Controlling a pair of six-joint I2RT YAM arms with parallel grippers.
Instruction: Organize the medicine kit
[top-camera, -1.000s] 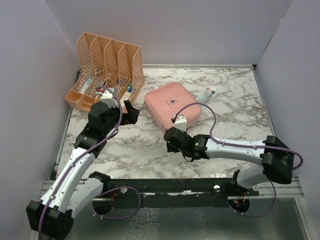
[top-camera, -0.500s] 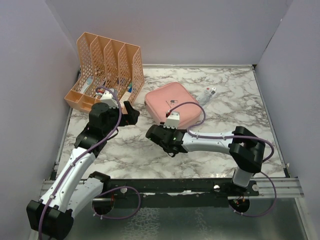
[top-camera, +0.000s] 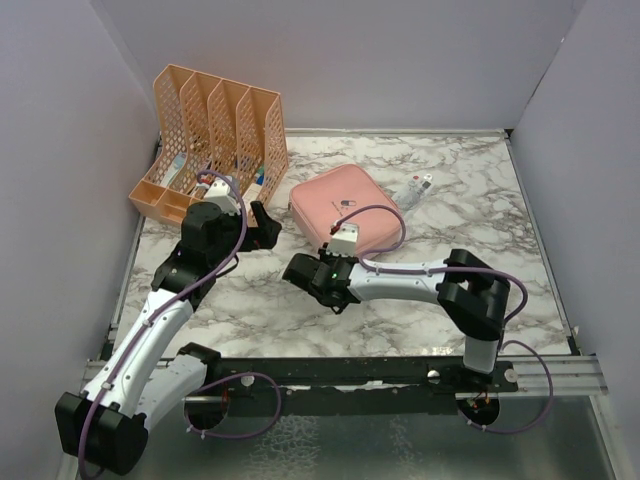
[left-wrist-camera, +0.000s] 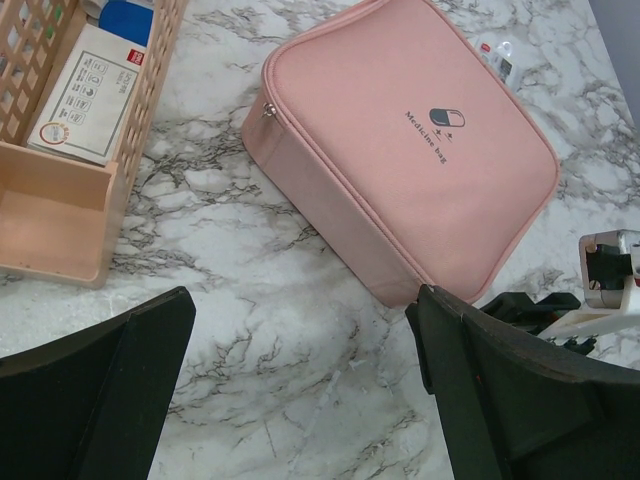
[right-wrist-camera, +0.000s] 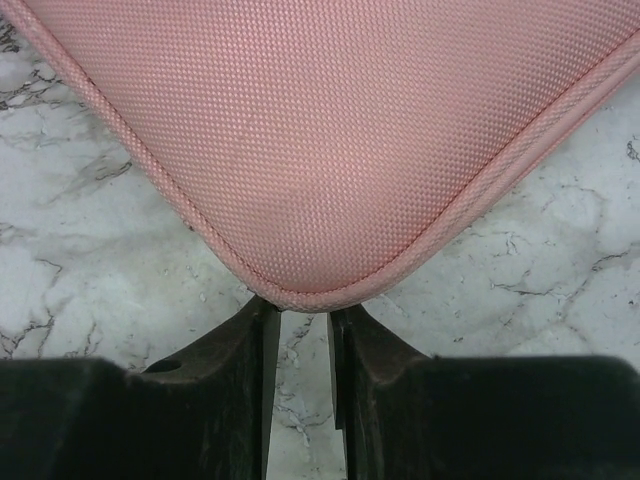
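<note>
**My right gripper** (right-wrist-camera: 297, 308): two black fingers stand almost together, with a thin slit of marble showing between them. Their tips meet a rounded corner of the medicine kit (right-wrist-camera: 330, 130). I cannot tell whether they pinch its piped edge. The rest of the kit is cut off by the frame in this wrist view.

**My left gripper** (left-wrist-camera: 300, 300): spread wide and holding nothing, it hangs over the marble table (top-camera: 470, 215) just left of the kit.

**Kit (one):** pink woven fabric, square with rounded corners, zipped shut. It lies flat mid-table with the pill logo upward.

**File rack** (top-camera: 220, 120) **(one):** orange perforated plastic with four upright panels, at the rear left. Its contents are mostly hidden, apart from one white printed box (left-wrist-camera: 85, 95), a blue item beside it and a pale tube in another slot.

**Small white object** (top-camera: 418, 187) **(one):** it lies beyond the kit and is too small to identify.
</note>
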